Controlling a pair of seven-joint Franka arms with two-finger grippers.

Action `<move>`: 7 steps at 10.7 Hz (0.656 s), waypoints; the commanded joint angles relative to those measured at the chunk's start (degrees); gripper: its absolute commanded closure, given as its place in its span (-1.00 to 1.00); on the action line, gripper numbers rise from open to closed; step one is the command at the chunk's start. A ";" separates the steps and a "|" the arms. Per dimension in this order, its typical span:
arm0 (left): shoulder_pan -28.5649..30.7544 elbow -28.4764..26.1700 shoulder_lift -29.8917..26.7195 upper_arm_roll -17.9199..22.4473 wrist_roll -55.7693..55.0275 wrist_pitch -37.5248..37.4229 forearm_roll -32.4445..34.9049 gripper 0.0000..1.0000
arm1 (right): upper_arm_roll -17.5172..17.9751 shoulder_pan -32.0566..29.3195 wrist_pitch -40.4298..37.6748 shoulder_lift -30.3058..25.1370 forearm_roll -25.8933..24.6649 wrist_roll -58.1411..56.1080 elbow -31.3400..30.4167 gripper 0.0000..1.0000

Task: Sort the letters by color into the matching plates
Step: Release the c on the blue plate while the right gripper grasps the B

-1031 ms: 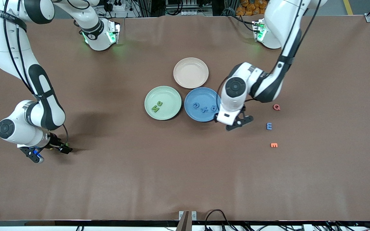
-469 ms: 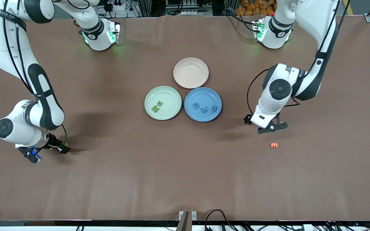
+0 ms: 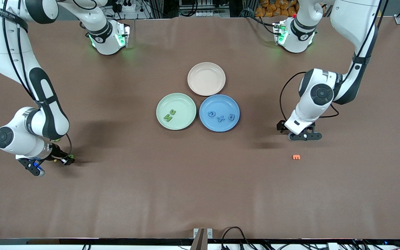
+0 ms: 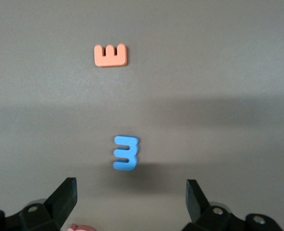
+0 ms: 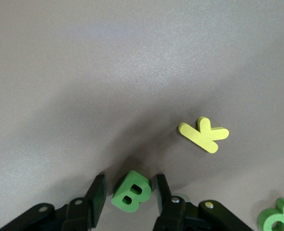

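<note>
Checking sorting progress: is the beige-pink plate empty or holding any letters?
Empty. The front view shows the beige-pink plate with a bare inside, no letters on it.

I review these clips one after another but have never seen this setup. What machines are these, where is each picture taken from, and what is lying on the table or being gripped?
Two white robot arms stand at a brown table. The wide picture looks down from across the table; the other two come from cameras on the arms' wrists.

Mid-table sit a green plate with two green letters, a blue plate with three blue ones, and a bare beige plate.

The left gripper, open, hangs over a blue letter, with an orange letter nearby. The right gripper has its fingers on either side of a green B on the table, beside a yellow K.
</note>
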 commanded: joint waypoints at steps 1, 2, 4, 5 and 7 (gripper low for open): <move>2.24 0.99 3.77 -0.69 5.55 1.36 1.19 -1.00 | -0.17 0.16 0.95 -2.80 0.97 -1.25 -4.29 0.08; 2.41 1.52 4.56 -0.69 5.64 1.36 1.02 -1.00 | -0.17 0.25 0.95 -3.15 1.06 -1.25 -4.64 0.12; 2.85 3.36 6.84 -0.86 4.94 1.36 0.31 -1.00 | -0.17 0.34 0.86 -3.42 1.06 -1.95 -5.25 0.25; 2.77 3.98 7.29 -0.86 4.59 1.36 0.31 -1.00 | -0.17 0.34 0.95 -3.42 1.06 -2.12 -5.26 0.33; 2.94 5.12 7.99 -0.86 4.76 1.36 0.31 -1.00 | -0.17 0.42 1.04 -3.33 1.06 -2.04 -5.26 0.49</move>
